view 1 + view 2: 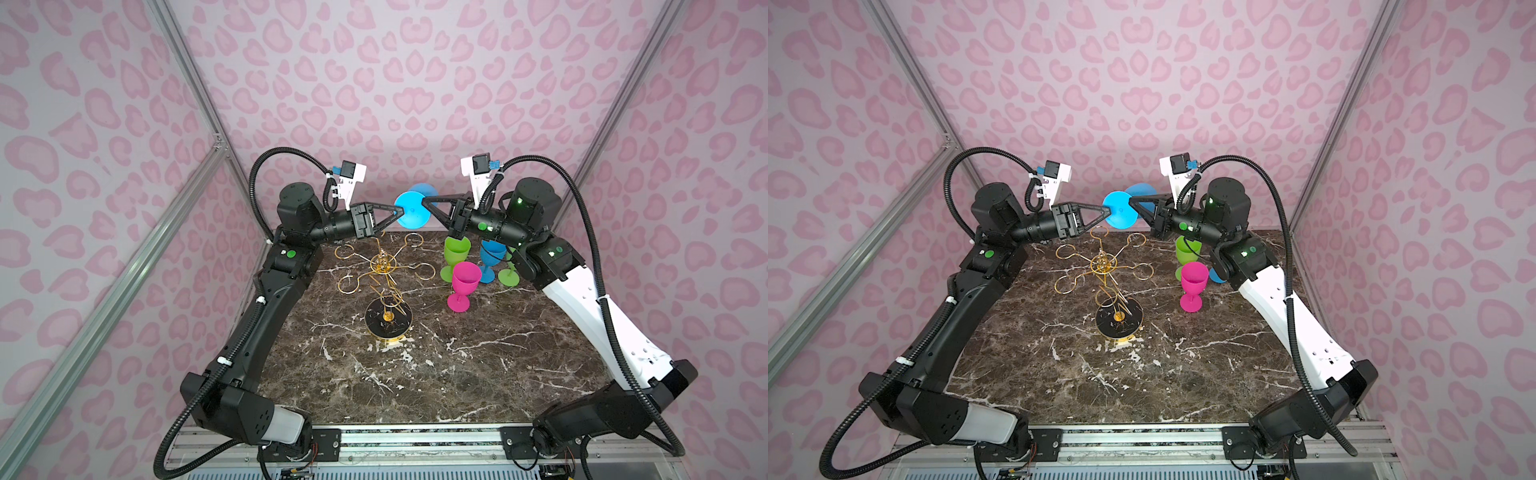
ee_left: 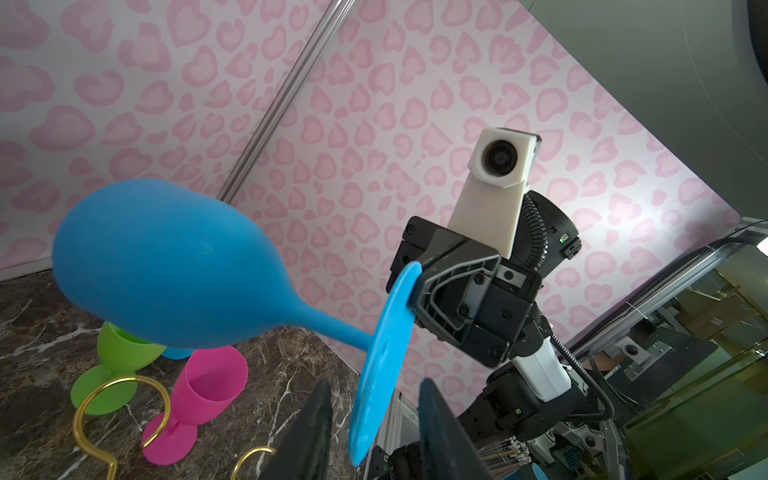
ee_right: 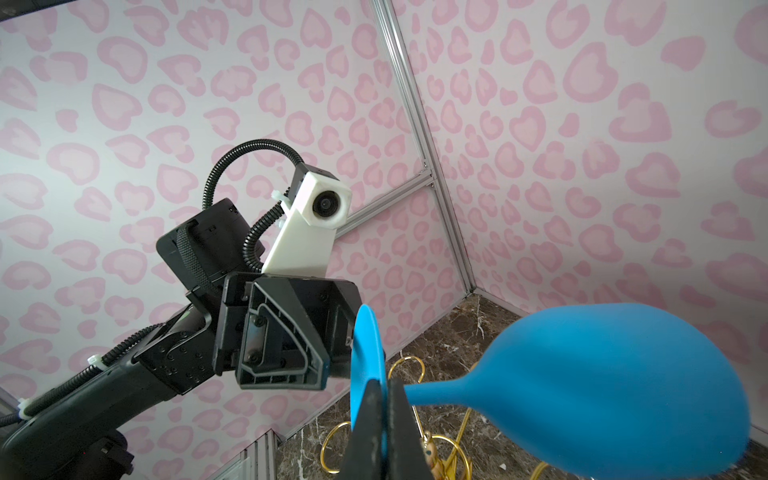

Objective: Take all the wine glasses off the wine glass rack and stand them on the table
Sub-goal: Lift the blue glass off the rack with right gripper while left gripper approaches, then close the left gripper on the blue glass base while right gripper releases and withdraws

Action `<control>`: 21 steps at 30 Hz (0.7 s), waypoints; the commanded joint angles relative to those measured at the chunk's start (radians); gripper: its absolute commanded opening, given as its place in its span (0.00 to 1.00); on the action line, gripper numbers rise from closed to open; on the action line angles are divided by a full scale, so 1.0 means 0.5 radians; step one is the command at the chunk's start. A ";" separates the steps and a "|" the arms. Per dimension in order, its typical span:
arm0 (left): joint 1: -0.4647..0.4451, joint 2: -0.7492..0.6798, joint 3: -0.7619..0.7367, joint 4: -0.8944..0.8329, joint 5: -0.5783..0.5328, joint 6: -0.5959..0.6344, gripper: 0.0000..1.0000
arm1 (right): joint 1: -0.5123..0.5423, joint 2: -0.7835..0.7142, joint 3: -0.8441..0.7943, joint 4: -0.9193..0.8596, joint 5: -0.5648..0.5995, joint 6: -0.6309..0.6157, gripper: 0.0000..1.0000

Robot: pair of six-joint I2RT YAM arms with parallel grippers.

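Five wine glasses show: the held blue glass point(image 1: 411, 208), the standing blue glass point(image 1: 492, 252), the near green glass point(image 1: 456, 250), the half-hidden green glass point(image 1: 509, 277) and the pink glass point(image 1: 466, 277). There is one wine glass rack point(image 1: 388, 318), on one tabletop point(image 1: 457, 374).

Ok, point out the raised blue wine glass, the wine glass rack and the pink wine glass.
blue wine glass point(image 1: 411, 218): a top view, on its round foot.
wine glass rack point(image 1: 377, 321): a top view, on its black base.
pink wine glass point(image 1: 466, 277): a top view, on its bowl.

The dark marble desk point(image 1: 457, 365) bears the gold rack point(image 1: 387, 319) near its middle; right of it, a pink glass point(image 1: 464, 279), green glass point(image 1: 455, 254) and blue glass point(image 1: 493, 255) stand upright together.
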 commanded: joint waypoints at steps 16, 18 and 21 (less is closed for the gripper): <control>-0.006 0.040 0.050 0.329 0.078 -0.192 0.04 | 0.025 0.068 0.014 0.105 -0.021 -0.006 0.03; -0.004 0.051 0.075 0.345 0.068 -0.215 0.04 | 0.025 0.031 -0.002 0.070 0.014 -0.057 0.17; -0.001 0.055 0.106 0.379 0.038 -0.251 0.04 | 0.024 -0.061 -0.058 0.001 0.114 -0.183 0.43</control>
